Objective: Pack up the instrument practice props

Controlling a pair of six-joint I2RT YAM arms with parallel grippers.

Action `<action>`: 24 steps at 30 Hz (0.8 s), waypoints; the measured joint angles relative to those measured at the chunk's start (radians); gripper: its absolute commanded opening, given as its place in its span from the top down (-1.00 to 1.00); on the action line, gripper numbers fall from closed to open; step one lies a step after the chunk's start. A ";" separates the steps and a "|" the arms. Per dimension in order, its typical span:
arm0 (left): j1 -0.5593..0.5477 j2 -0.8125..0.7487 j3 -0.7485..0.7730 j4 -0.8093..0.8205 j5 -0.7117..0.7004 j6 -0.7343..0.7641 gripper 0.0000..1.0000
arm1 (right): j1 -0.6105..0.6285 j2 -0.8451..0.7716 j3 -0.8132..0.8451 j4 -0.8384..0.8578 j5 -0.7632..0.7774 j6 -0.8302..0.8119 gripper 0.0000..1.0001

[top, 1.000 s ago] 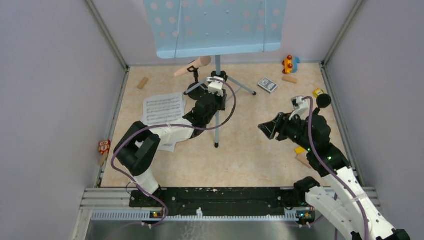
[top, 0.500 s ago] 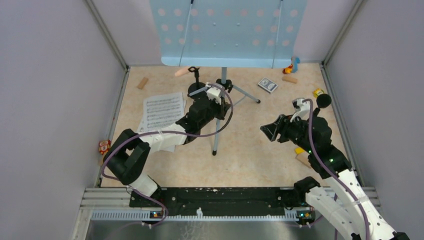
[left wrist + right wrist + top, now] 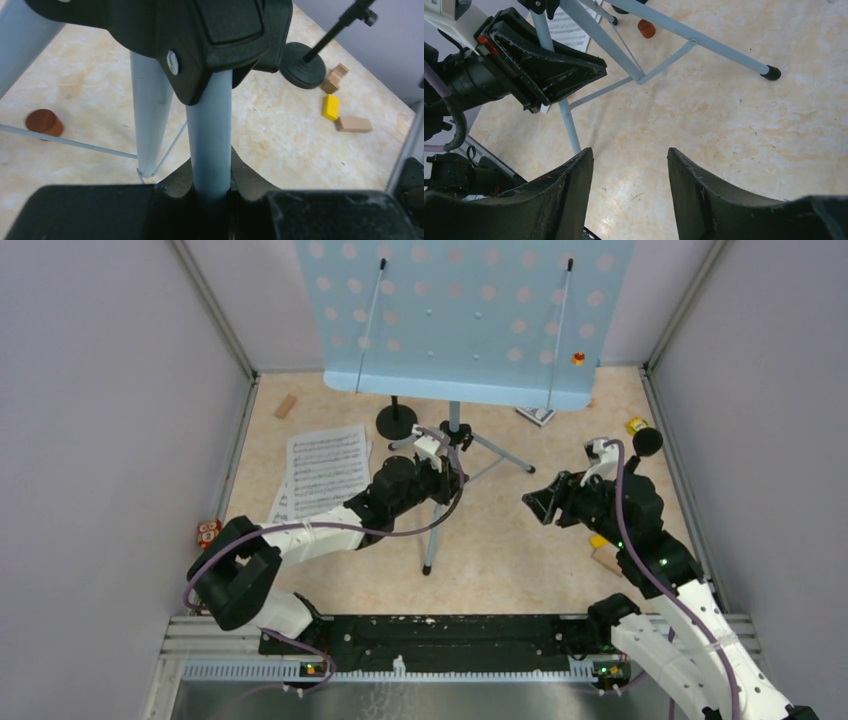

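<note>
The light-blue perforated music rack [image 3: 470,320] stands on grey tripod legs [image 3: 433,540] and fills the top of the top view. My left gripper [image 3: 450,478] is shut on the stand's grey pole [image 3: 210,135], just below the black leg hub. My right gripper [image 3: 538,502] is open and empty, to the right of the stand, and its jaws [image 3: 630,165] face the tripod legs [image 3: 664,25]. The white sheet-music pages [image 3: 325,465] lie to the left. A black round-based mic holder [image 3: 396,422] stands behind the stand. Another holder [image 3: 302,72] shows in the left wrist view. A black microphone [image 3: 647,441] sits by the right arm. The beige microphone is hidden.
A wooden block [image 3: 287,405] lies at the back left and a small toy [image 3: 208,533] by the left wall. A yellow block [image 3: 636,425] and part of the card box [image 3: 537,416] sit at the back right. An orange cylinder [image 3: 646,28] lies under the tripod. Grey walls enclose three sides.
My left gripper has moved toward the front with the stand in it. The rack has shifted right and now covers the beige microphone and the back-right toys. My right arm has barely moved.
</note>
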 measured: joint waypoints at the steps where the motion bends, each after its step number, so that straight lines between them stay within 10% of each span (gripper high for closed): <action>1: -0.010 -0.008 -0.006 -0.003 0.000 -0.009 0.82 | 0.000 0.000 0.000 -0.003 0.000 -0.002 -0.12; 24: -0.103 -0.235 -0.145 -0.212 -0.072 -0.066 -0.87 | 0.000 -0.058 -0.063 0.168 -0.096 0.214 -0.17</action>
